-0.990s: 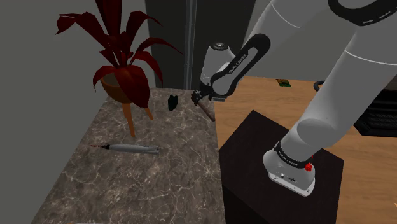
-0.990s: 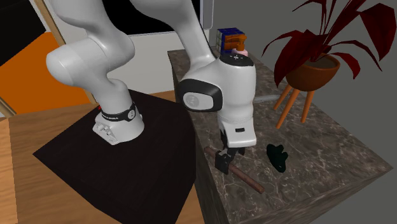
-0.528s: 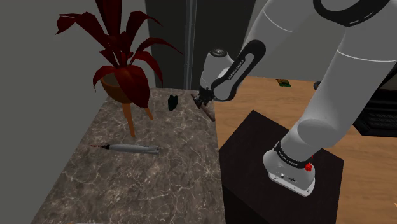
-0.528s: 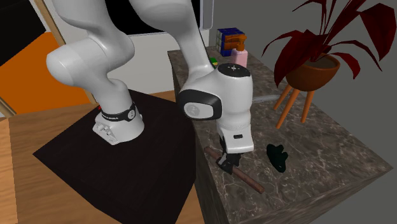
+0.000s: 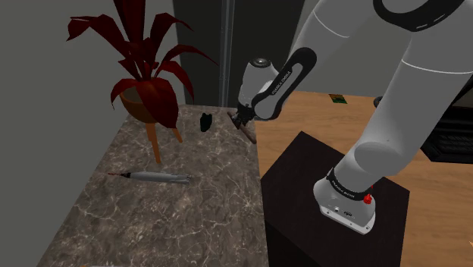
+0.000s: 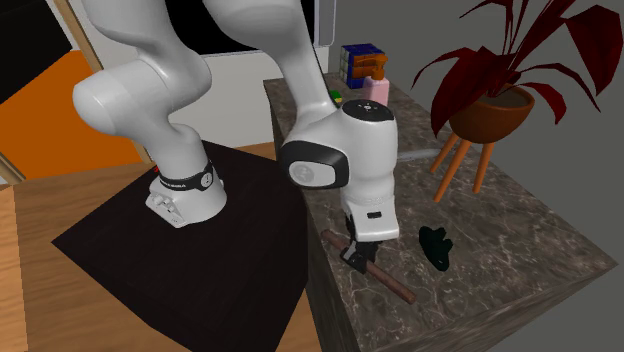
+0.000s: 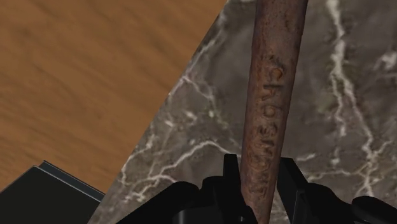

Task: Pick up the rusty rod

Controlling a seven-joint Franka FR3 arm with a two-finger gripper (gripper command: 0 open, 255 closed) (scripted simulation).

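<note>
The rusty rod (image 7: 273, 83) is a reddish-brown bar with raised lettering. It lies on the dark marble counter (image 5: 174, 212), close to the edge beside the stand. My gripper (image 7: 257, 170) is shut on it, and both black fingers (image 7: 231, 170) press against its sides near one end. In the shoulder view the gripper (image 5: 239, 121) is low over the counter's far edge, and the rod (image 5: 248, 133) slants out below it. In the second exterior view the rod (image 6: 396, 288) runs along the counter's near edge under the gripper (image 6: 358, 257).
A red-leaved plant (image 5: 144, 83) in a brown pot on legs stands at the counter's back. A small dark object (image 6: 436, 247) lies just beyond the rod. A grey pen-like tool (image 5: 155, 177) lies mid-counter. A colour cube (image 6: 352, 62) sits far down the counter. Wooden floor (image 7: 95, 76) lies below the edge.
The fingers stood apart around the rod and have now shut on it. The hand has tilted and sunk slightly. The rod lies where it was.
</note>
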